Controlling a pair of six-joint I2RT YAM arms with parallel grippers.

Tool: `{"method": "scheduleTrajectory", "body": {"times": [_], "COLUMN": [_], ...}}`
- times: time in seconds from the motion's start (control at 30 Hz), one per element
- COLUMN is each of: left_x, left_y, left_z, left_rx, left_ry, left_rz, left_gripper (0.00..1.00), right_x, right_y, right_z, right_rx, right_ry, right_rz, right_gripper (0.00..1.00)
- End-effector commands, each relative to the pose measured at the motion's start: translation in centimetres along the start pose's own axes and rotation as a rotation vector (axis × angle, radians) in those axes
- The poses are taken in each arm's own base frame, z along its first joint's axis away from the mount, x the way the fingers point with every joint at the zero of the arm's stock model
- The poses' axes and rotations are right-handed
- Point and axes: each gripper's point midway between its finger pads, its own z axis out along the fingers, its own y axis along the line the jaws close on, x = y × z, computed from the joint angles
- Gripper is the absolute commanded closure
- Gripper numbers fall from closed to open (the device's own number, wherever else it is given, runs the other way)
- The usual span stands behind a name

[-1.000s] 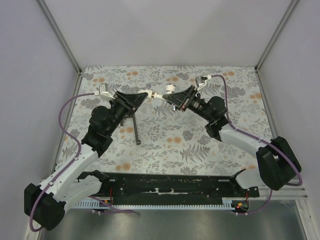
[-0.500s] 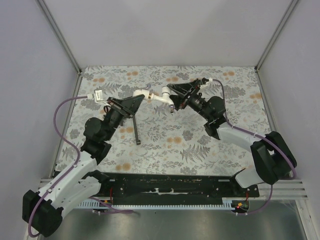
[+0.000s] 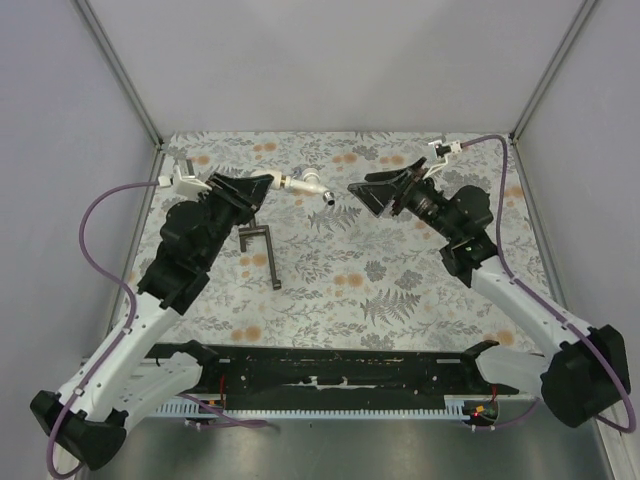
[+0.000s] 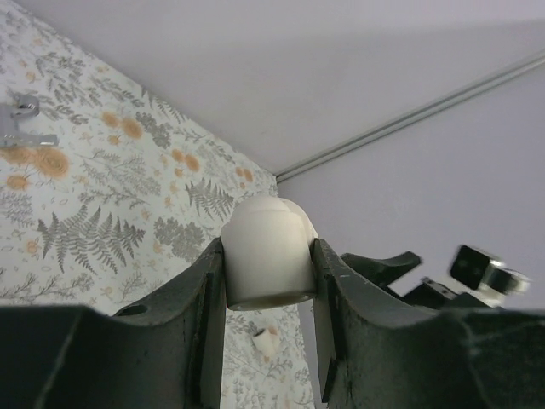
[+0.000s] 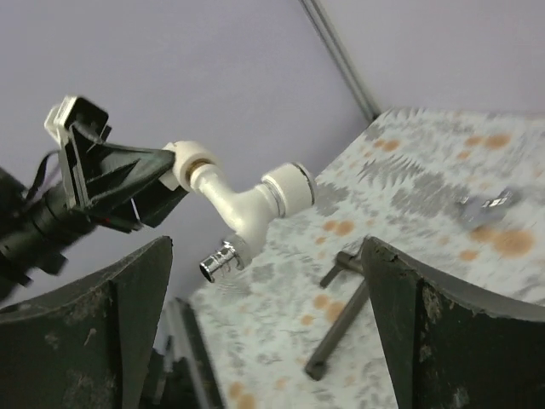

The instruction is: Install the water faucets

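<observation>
Top external view: left of centre in the upper frame, the left pincer [image 3: 270, 187] is clamped on the water faucets [image 3: 303, 184], a bent white piece with a silvery tip, held above the flowered tabletop [image 3: 400, 290]. Below them a dark hook-shaped piece [image 3: 264, 250] lies flat. Right of the tip and apart from it, the right pincer [image 3: 364, 200] stands spread and empty. The left wrist view shows dark fingers [image 4: 197, 336] squeezing the white end.

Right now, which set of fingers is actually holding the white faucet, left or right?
The left fingers: they are shut on the faucet at its rounded white end, holding it up off the table. The right fingers are open and empty, apart from it.
</observation>
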Motion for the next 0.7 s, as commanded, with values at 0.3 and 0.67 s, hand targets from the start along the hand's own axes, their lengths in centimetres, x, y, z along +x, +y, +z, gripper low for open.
{"method": "scheduleTrajectory", "body": {"times": [0.3, 0.67], "left_x": [1.3, 2.2], "left_y": [-0.9, -3.6], "left_z": [0.7, 1.5], "left_rx": [-0.152, -0.102], "left_ry": [0.136, 0.223], "left_rz": [-0.267, -0.389], "left_gripper": [0.98, 0.98], "right_x": [0.3, 1.9], "right_y": [4.7, 5.4], "right_z": [-2.6, -1.8], "right_rx": [-0.273, -0.353], "right_ry": [0.153, 0.192], "right_rz": [-0.806, -0.9], "right_gripper": [0.05, 0.22]}}
